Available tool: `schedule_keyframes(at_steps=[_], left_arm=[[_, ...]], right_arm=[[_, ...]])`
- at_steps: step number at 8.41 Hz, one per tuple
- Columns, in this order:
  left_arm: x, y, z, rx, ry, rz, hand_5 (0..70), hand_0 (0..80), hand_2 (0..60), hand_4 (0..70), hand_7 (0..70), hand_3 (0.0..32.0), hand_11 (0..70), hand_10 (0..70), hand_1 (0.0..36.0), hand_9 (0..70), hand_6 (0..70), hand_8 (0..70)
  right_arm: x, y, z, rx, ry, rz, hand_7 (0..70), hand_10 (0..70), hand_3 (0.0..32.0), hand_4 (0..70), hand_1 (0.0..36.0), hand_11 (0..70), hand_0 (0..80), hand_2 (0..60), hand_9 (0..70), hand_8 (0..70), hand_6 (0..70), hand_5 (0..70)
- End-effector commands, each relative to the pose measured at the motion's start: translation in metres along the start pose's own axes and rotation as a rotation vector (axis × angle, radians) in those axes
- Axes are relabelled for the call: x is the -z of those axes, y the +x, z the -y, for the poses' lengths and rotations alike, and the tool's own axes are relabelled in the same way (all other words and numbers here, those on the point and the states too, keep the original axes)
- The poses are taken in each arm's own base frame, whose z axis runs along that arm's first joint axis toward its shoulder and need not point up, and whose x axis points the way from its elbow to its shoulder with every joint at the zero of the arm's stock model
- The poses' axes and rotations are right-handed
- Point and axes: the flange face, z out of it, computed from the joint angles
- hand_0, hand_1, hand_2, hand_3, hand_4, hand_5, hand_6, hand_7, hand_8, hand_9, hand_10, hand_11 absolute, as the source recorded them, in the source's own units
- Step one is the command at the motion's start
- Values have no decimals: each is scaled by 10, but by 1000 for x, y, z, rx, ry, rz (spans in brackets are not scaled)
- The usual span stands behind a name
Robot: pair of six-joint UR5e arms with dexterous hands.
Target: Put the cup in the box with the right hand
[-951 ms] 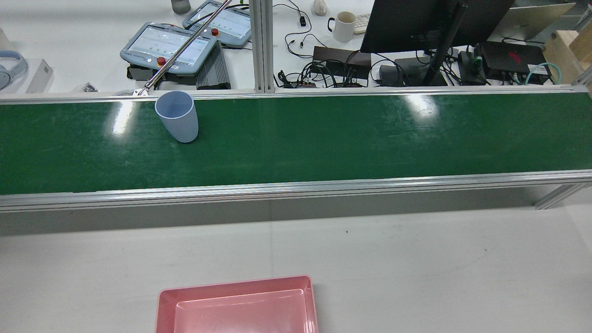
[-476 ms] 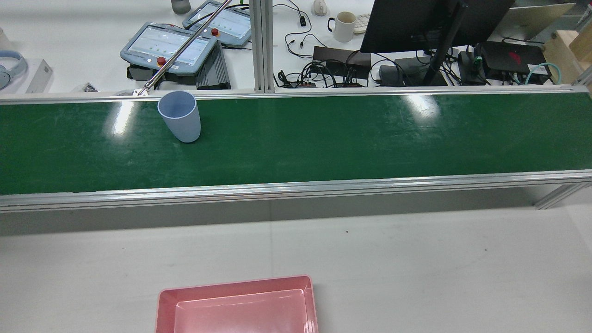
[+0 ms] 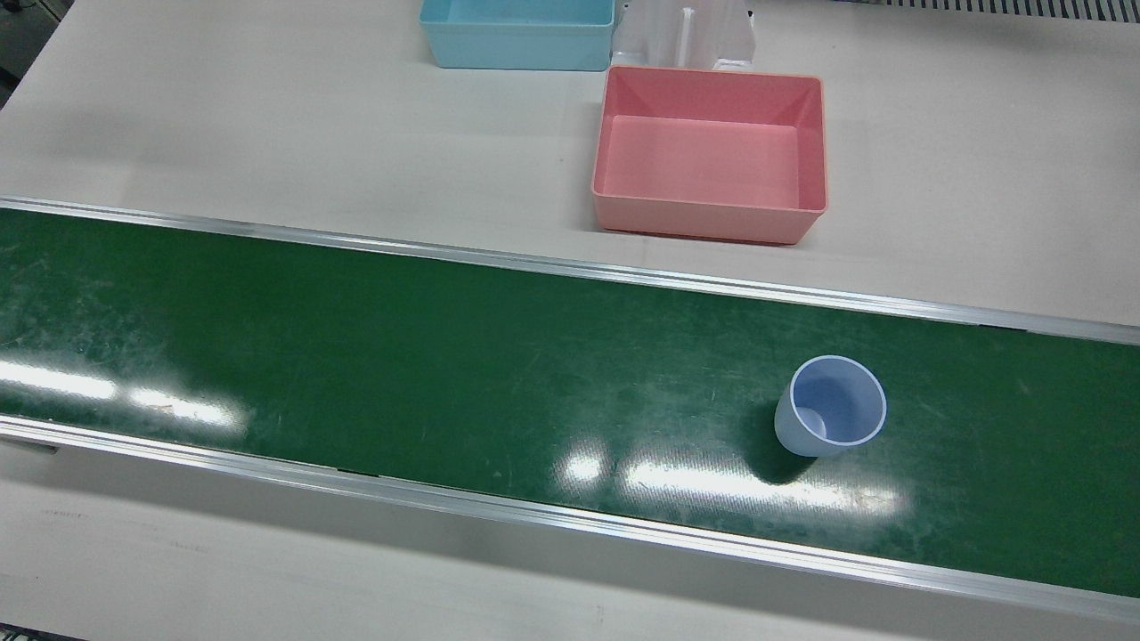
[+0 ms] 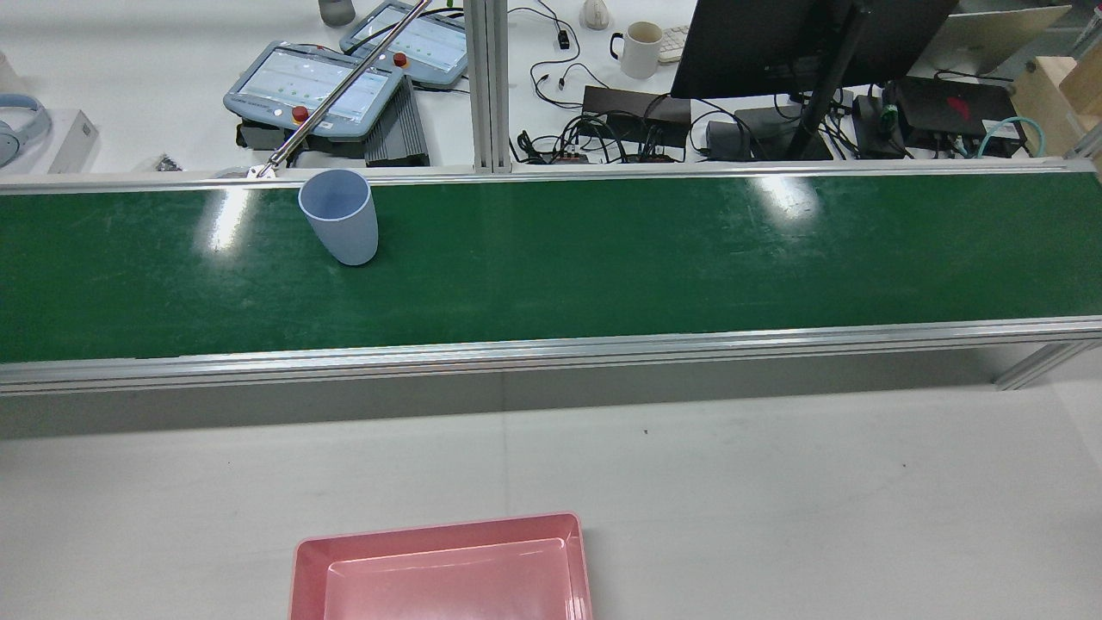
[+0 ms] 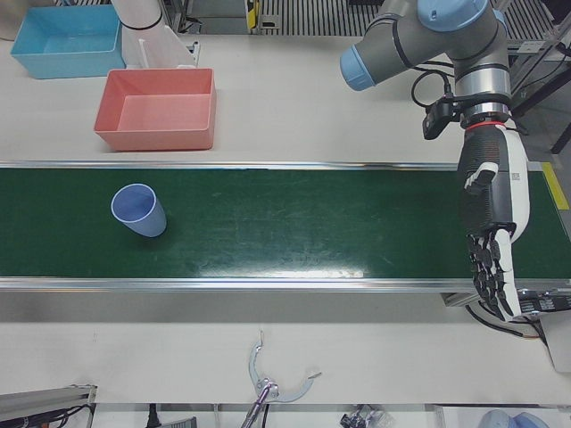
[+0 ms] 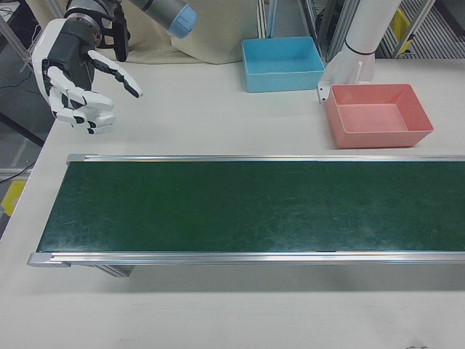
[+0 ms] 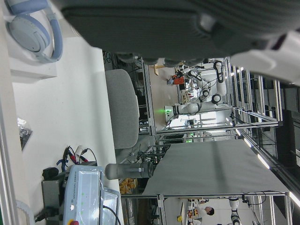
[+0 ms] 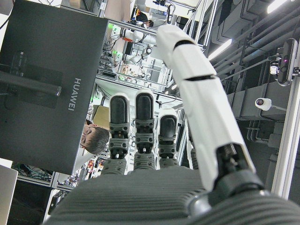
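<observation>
A pale blue cup (image 3: 830,405) stands upright on the green conveyor belt (image 3: 445,374), toward the robot's left half; it also shows as the cup (image 4: 338,215) and the cup (image 5: 138,210). The pink box (image 3: 704,218) sits empty on the white table between belt and pedestals, also seen as the box (image 4: 439,528) and the box (image 6: 378,138). My right hand (image 6: 73,69) hovers open, fingers spread, past the belt's far right end, well away from the cup. My left hand (image 5: 489,223) hangs open over the belt's left end, fingers pointing forward.
A blue box (image 3: 517,53) stands beside the pink one near the pedestals. Beyond the belt, the operators' desk holds teach pendants (image 4: 314,82), a mug (image 4: 641,47), a monitor (image 4: 775,43) and cables. A metal rod (image 4: 344,86) ends near the cup. A metal grabber (image 5: 268,385) lies on the table.
The cup has slid slightly rightward along the belt in the rear view. Nothing else differs.
</observation>
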Motion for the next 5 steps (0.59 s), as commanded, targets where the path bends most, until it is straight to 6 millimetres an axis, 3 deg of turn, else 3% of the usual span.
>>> schedule_keyframes(at_steps=[1,5], left_arm=[[0,-1,0,0,1,1,0,0,0,0,0,0,0,0,0,0,0,0],[0,0,0,0,0,-1,0,0,0,0,0,0,0,0,0,0,0,0]], right_arm=[[0,0,0,0,0,0,652,284,0,154,360,444,800,169,465,370,187,198],[0,0,0,0,0,0,652,283,0,155,360,442,800,161,464,370,186,198]])
